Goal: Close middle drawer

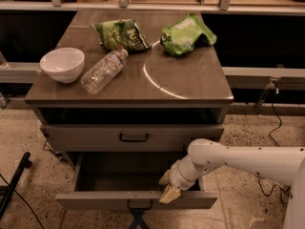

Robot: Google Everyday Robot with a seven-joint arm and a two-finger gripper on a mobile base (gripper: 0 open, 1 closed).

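Note:
The middle drawer (95, 200) is pulled out and looks empty; its low grey-brown front panel faces me, with a small dark handle (139, 204) at its centre. My gripper (167, 186), on a white arm coming in from the right, is at the top edge of that front panel, just right of the handle. One tan fingertip (165, 177) is inside the drawer and the other lies against the panel; the fingers stand apart. The top drawer (133, 137) above is shut. The lowest drawer is out of view.
On the cabinet top (190, 80) are a white bowl (62, 64), a lying plastic bottle (103, 70) and two green chip bags (122, 33) (187, 33). A dark pole (14, 185) leans at the left. Cables (274, 128) run on the floor at the right.

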